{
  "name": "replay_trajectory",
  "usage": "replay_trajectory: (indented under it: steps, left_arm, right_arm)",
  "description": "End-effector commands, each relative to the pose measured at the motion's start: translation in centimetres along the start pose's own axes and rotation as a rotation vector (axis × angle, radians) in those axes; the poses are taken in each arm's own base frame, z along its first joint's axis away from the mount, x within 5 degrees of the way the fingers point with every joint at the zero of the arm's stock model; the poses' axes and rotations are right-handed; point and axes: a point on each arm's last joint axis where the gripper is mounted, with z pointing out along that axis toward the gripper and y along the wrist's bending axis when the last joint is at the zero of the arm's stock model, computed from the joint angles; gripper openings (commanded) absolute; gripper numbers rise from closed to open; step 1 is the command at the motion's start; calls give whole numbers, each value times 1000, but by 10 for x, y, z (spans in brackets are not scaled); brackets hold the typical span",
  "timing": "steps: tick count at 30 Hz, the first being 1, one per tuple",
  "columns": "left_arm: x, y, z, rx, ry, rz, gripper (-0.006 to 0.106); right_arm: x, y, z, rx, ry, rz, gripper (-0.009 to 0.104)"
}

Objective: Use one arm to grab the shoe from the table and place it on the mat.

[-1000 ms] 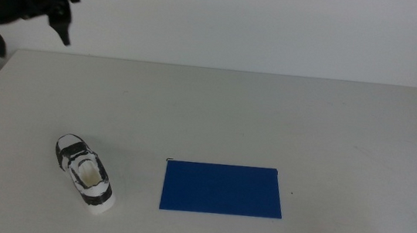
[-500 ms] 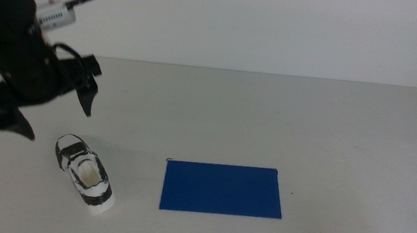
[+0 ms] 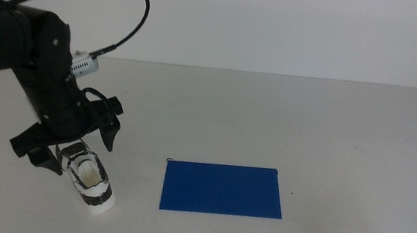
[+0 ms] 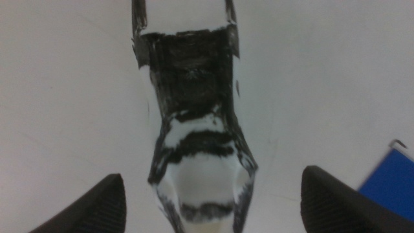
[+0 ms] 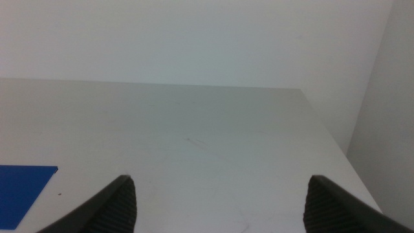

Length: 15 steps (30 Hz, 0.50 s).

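The shoe, a small white sneaker with black panels, lies on the table at the front left. The left arm reaches in from the left. Its gripper is open and hangs over the shoe's rear part, one jaw on each side, not touching it. In the left wrist view the shoe lies between the wide-open jaws of the left gripper. The dark-blue mat lies flat to the right of the shoe and carries nothing. The right gripper is open, empty and out of the middle view.
A corner of the mat shows in the left wrist view and in the right wrist view. The table's far edge meets a white wall. The table's right edge shows in the right wrist view.
The left arm has swung down and forward from the far left corner. Its open gripper now straddles the shoe. The shoe and the mat have not moved.
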Motion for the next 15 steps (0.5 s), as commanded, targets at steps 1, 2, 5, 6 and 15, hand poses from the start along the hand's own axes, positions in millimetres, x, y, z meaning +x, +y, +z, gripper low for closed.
replay_trajectory:
  steps: [1, 2, 5, 6, 15]
  left_arm:
    - [-3, -6, -12, 49, -42, 4, 91]
    - [-3, -6, -8, 38, -38, 6, 91]
    - [-6, -7, 1, 22, -40, 14, 91]
    - [-6, -7, 4, 16, -38, 15, 91]
    - [-9, -9, 19, -9, -25, 20, 90]
  right_arm:
    - [-11, -1, -3, 12, -108, -21, 66]
    - [-11, -1, -3, 12, -108, -21, 66]
    - [-11, -1, -3, 12, -108, -21, 66]
    - [-11, -1, -3, 12, -108, -21, 66]
    - [-11, -1, -3, 12, -108, -21, 66]
